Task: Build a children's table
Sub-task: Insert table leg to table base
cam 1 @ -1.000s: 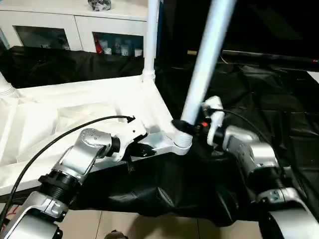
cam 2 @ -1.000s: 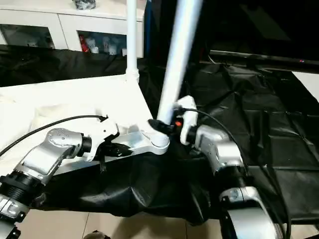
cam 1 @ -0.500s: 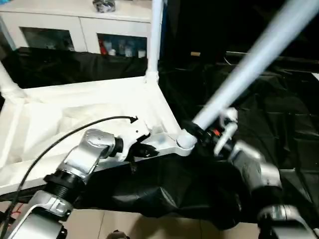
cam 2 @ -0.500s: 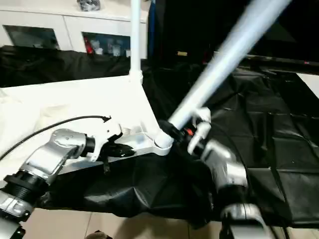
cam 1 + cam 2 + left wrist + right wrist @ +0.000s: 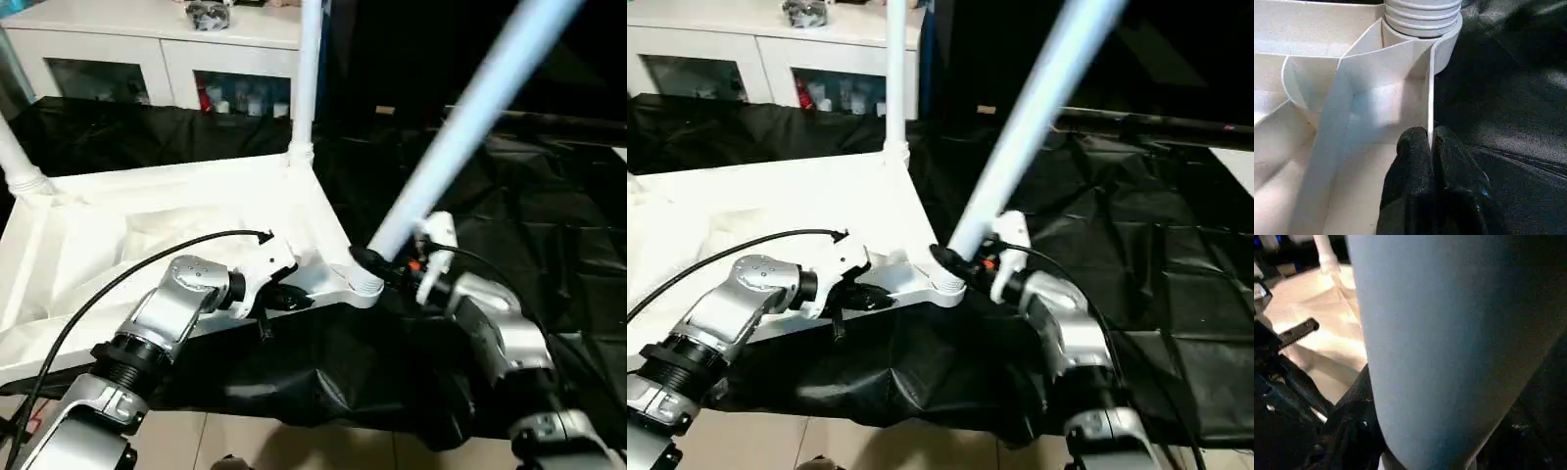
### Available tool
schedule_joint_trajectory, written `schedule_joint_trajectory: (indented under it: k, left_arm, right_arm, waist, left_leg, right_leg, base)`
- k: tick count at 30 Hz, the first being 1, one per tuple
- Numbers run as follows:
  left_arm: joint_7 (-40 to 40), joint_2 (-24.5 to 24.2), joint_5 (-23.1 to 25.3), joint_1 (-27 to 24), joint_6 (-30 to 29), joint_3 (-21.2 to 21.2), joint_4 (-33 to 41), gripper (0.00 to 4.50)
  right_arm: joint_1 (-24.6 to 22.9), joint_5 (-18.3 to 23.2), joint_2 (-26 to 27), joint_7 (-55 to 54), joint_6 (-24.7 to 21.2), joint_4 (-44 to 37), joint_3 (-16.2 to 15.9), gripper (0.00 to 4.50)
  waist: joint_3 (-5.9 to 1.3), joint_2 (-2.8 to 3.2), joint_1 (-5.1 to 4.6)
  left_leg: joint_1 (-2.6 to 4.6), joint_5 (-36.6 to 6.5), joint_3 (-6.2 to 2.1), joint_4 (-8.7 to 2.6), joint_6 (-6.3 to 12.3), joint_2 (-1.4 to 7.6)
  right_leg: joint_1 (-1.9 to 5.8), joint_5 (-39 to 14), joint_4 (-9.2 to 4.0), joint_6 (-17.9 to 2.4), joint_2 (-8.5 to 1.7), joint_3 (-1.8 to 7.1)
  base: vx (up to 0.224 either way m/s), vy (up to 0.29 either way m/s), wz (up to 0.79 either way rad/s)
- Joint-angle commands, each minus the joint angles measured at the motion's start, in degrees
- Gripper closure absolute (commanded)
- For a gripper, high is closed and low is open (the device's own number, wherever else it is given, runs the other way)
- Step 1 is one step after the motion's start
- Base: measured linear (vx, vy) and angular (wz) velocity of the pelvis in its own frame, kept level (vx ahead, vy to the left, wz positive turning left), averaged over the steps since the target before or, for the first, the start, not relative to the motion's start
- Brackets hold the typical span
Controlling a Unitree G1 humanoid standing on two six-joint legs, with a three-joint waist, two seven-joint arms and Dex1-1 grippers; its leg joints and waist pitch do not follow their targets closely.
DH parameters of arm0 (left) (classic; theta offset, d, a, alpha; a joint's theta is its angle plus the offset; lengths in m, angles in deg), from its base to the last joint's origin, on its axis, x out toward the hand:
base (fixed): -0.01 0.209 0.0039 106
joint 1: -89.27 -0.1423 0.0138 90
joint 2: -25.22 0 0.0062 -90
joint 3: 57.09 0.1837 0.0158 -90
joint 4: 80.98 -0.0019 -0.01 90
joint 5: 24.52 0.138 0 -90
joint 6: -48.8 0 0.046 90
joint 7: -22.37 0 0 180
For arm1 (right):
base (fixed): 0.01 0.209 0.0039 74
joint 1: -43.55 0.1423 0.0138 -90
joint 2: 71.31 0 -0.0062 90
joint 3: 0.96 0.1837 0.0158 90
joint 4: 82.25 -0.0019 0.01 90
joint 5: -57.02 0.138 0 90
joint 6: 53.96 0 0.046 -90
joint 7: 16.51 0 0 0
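Leg (image 5: 460,127) in right hand (image 5: 387,266): steep, then far over rightward, now partway back

Two silver metal forearms with black ribbed joint collars are showing. A thin black cable is looping over the left forearm (image 5: 162,318). The right wrist (image 5: 436,257) is carrying a white housing with an orange spot.

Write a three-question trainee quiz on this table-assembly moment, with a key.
1. True or false: the left gripper is shut on a thin wall of the table top.
2. What does the right gripper hold? A) a white leg B) a cable C) the black sheet
3. Fill in: the held leg's lower end sits at the near corner ____, leaning rather than upright.

Key: 1 true; 2 A; 3 socket.
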Motion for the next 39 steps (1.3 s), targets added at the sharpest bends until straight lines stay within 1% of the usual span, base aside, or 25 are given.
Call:
schedule_joint_trajectory:
  k: [1,2,3,4,5,6,7,8,9,10,11,15,17,19,20,22,24,25,29,32,35,36,37,38,39]
  left_arm:
    - [-1.52,0.32,0.37,1.02,0.73,-1.22,0.25,4.50]
    - [-1.48,0.22,0.43,0.98,0.82,-1.19,0.26,4.50]
    - [-1.40,0.00,0.52,0.89,0.92,-1.21,0.32,4.50]
    - [-1.40,-0.01,0.52,0.89,0.93,-1.21,0.32,4.50]
    - [-1.36,-0.09,0.54,0.87,0.95,-1.22,0.34,4.50]
    - [-1.29,-0.22,0.62,0.82,1.02,-1.20,0.41,4.50]
    - [-1.27,-0.26,0.64,0.80,1.04,-1.18,0.44,4.50]
    - [-0.98,-0.47,0.71,0.74,1.28,-1.05,0.60,4.50]
    - [-0.98,-0.47,0.71,0.74,1.28,-1.05,0.60,4.50]
    - [-0.67,-0.64,0.75,0.71,1.47,-0.90,0.76,4.50]
    - [-0.04,-0.89,0.74,0.56,1.95,-0.67,1.12,4.50]
    - [1.81,-1.61,0.80,0.17,3.38,0.10,2.29,4.50]
    - [2.83,-1.87,0.49,-0.16,4.65,0.28,3.11,4.50]
    - [5.03,-2.62,-0.03,-0.30,6.17,0.53,4.22,4.50]
    - [5.29,-2.75,-0.04,-0.29,6.40,0.59,4.33,4.50]
    - [7.39,-3.82,-0.21,-0.06,7.64,0.98,5.15,4.50]
    - [9.92,-5.37,-0.83,0.70,7.76,0.82,6.21,4.50]
    - [10.24,-5.63,-0.85,0.98,7.75,0.63,6.15,4.50]
    - [10.09,-5.75,-0.84,1.49,7.08,-0.03,5.84,4.50]
    - [7.84,-4.80,-0.89,2.29,5.43,-1.40,4.98,4.50]
    - [7.10,-4.41,-0.94,2.57,4.91,-1.85,4.71,4.50]
    - [5.24,-3.34,-1.02,3.25,2.92,-2.61,4.51,4.50]
    - [4.22,-2.78,-1.02,3.66,1.88,-2.99,4.35,4.50]
    - [3.62,-2.46,-1.01,3.90,1.33,-3.20,4.22,4.50]
    - [0.32,-0.76,-0.76,5.32,-0.92,-4.14,3.27,4.50]
  right_arm:
    - [-1.16,-3.44,-0.20,1.26,-3.33,4.51,-3.96,2.59]
    - [-0.63,-3.96,-0.50,2.48,-3.88,4.89,-4.97,2.59]
    - [0.11,-4.70,-0.95,4.56,-4.50,5.44,-6.33,2.59]
    - [0.14,-4.72,-0.97,4.62,-4.52,5.47,-6.37,2.59]
    - [0.36,-4.90,-1.07,5.10,-4.66,5.65,-6.67,2.59]
    - [0.69,-5.08,-1.24,5.43,-4.59,6.06,-7.02,2.59]
    - [0.79,-5.14,-1.29,5.50,-4.57,6.19,-7.14,2.59]
    - [1.39,-5.45,-1.43,6.12,-4.22,7.12,-7.52,2.59]
    - [1.39,-5.45,-1.43,6.12,-4.22,7.12,-7.52,2.59]
    - [1.86,-5.66,-1.49,6.70,-3.95,7.90,-7.77,2.59]
    - [2.38,-5.83,-1.42,7.49,-3.53,8.81,-7.85,2.59]
    - [3.50,-5.54,-1.25,9.80,-1.97,10.97,-7.79,2.59]
    - [3.48,-5.51,-1.28,10.75,-1.43,11.03,-7.70,2.59]
    - [3.24,-4.99,-1.75,14.03,-0.18,10.52,-8.10,2.59]
    - [3.20,-4.89,-1.82,14.47,-0.06,10.44,-8.16,2.59]
    - [3.11,-4.29,-2.31,17.52,0.25,9.89,-8.69,2.59]
    - [3.63,-4.74,-2.91,21.18,1.71,10.47,-9.95,2.59]
    - [3.98,-5.11,-2.89,21.98,2.50,11.26,-10.17,2.59]
    - [4.81,-5.87,-2.40,22.15,4.00,13.06,-10.11,2.59]
    - [5.82,-6.57,-1.33,19.13,4.79,15.11,-9.12,2.59]
    - [6.40,-6.99,-0.74,16.91,5.19,16.32,-8.48,2.59]
    - [8.14,-8.10,0.54,8.98,5.43,19.85,-6.98,2.59]
    - [9.00,-8.58,1.13,4.98,5.32,21.57,-6.32,2.59]
    - [9.45,-8.82,1.44,2.82,5.18,22.46,-5.98,2.59]
    - [10.79,-8.63,2.81,-3.49,5.27,25.09,-4.41,2.59]
  waist:
    - [-2.55,0.08,-0.09]
    - [-2.49,0.15,-0.13]
    - [-2.47,-0.28,-0.15]
    - [-2.55,-0.43,-0.16]
    - [-2.60,-0.37,-0.13]
    - [-2.73,-0.35,-0.06]
    - [-2.69,-0.61,-0.02]
    - [-2.69,-0.54,-0.02]
    - [-2.74,-0.73,-0.04]
    - [-2.74,-0.75,-0.04]
    - [-2.79,-0.96,-0.09]
    - [-2.77,-1.02,-0.04]
    - [-2.83,-1.10,-0.05]
    - [-2.92,-1.54,0.02]
    - [-2.96,-1.38,0.03]
    - [-3.00,-1.57,0.09]
    - [-2.98,-1.55,0.09]
    - [-2.95,-1.47,0.06]
    - [-2.92,-1.59,0.06]
    - [-2.86,-1.61,0.08]
    - [-2.68,-1.70,-0.01]
    - [-2.62,-1.68,-0.05]
    - [-2.43,-1.51,-0.33]
    - [-2.39,-1.60,-0.49]
    - [-2.55,-1.63,-0.74]
  left_leg:
    - [0.60,-22.15,-0.08,-4.20,-0.81,0.14]
    - [0.65,-22.50,-0.13,-4.25,-0.86,0.16]
    - [0.71,-22.84,-0.16,-4.30,-0.81,0.20]
    - [0.70,-22.78,-0.21,-4.32,-0.74,0.22]
    - [0.72,-22.46,-0.20,-4.35,-0.73,0.25]
    - [0.70,-21.38,-0.11,-4.43,-0.58,0.27]
    - [0.60,-20.66,-0.09,-4.52,-0.43,0.33]
    - [0.62,-20.66,-0.06,-4.56,-0.42,0.35]
    - [0.65,-20.78,-0.06,-4.54,-0.40,0.34]
    - [0.71,-21.05,0.02,-4.53,-0.40,0.32]
    - [0.72,-21.05,0.02,-4.52,-0.37,0.33]
    - [0.67,-20.88,-0.01,-4.58,-0.26,0.35]
    - [0.69,-20.31,-0.04,-4.70,-0.26,0.50]
    - [0.56,-19.33,0.03,-4.69,0.06,0.54]
    - [0.57,-19.11,0.07,-4.69,0.09,0.57]
    - [0.59,-18.46,0.13,-4.72,0.20,0.65]
    - [0.58,-18.37,0.13,-4.77,0.11,0.70]
    - [0.73,-18.53,0.19,-4.79,0.03,0.77]
    - [0.69,-18.77,0.20,-4.85,-0.37,0.76]
    - [0.76,-18.97,0.22,-4.85,-0.71,0.78]
    - [0.85,-20.75,0.08,-4.95,-1.26,0.73]
    - [0.93,-21.59,0.07,-4.96,-1.34,0.70]
    - [1.18,-22.82,-0.02,-5.05,-2.20,0.73]
    - [1.16,-23.09,-0.08,-5.07,-2.70,0.61]
    - [1.17,-23.42,-0.26,-5.02,-3.35,0.53]
  right_leg:
    - [1.37,-26.79,-6.80,-6.42,-2.99,2.43]
    - [1.37,-27.46,-6.95,-6.20,-3.03,2.43]
    - [1.35,-28.36,-7.07,-5.76,-3.06,2.36]
    - [1.43,-28.54,-7.02,-5.57,-3.09,2.35]
    - [1.43,-28.11,-7.02,-5.57,-3.07,2.39]
    - [1.50,-26.14,-6.95,-5.87,-3.02,2.50]
    - [1.53,-24.64,-6.78,-6.21,-2.97,2.54]
    - [1.52,-24.24,-6.77,-6.33,-2.96,2.56]
    - [1.53,-23.92,-6.66,-6.61,-2.97,2.51]
    - [1.48,-24.03,-6.74,-6.65,-2.96,2.53]
    - [1.51,-24.13,-6.73,-6.67,-2.98,2.52]
    - [1.53,-25.45,-6.93,-6.19,-3.09,2.53]
    - [1.53,-23.81,-6.73,-6.54,-3.02,2.59]
    - [1.71,-21.75,-6.42,-7.18,-2.99,2.59]
    - [1.68,-20.99,-6.33,-7.39,-2.96,2.65]
    - [1.79,-18.54,-6.04,-8.35,-2.86,2.68]
    - [1.83,-16.96,-5.86,-9.14,-2.84,2.65]
    - [1.70,-16.08,-5.79,-9.69,-2.79,2.69]
    - [1.84,-15.58,-5.63,-10.51,-2.88,2.69]
    - [1.82,-15.74,-5.72,-10.54,-2.93,2.76]
    - [1.72,-19.08,-5.99,-9.80,-2.99,2.71]
    - [1.59,-20.74,-6.20,-9.32,-3.06,2.74]
    - [1.19,-22.99,-6.33,-9.32,-3.14,2.73]
    - [1.19,-24.27,-6.41,-8.98,-3.11,2.67]
    - [1.30,-26.10,-6.47,-8.25,-3.22,2.56]
  base:
    - [0.000,0.000,0.00]
    - [0.000,0.000,0.00]
    - [0.000,0.000,0.00]
    - [0.000,0.000,0.00]
    - [0.000,0.000,0.00]
    - [0.000,0.000,0.00]
    - [0.000,0.000,0.00]
    - [0.000,0.000,0.00]
    - [0.000,0.000,0.00]
    - [0.000,0.000,0.00]
    - [0.000,0.000,0.00]
    - [0.000,0.000,0.00]
    - [0.000,0.000,0.00]
    - [0.000,0.000,0.00]
    - [0.000,0.000,0.00]
    - [0.000,0.000,0.00]
    - [0.000,0.000,0.00]
    - [0.000,0.000,0.00]
    - [0.000,0.000,0.00]
    - [0.000,0.000,0.00]
    - [0.000,0.000,0.00]
    - [0.000,0.000,0.00]
    - [0.000,0.000,0.00]
    - [0.000,0.000,0.00]
    - [-0.055,-0.004,-0.07]
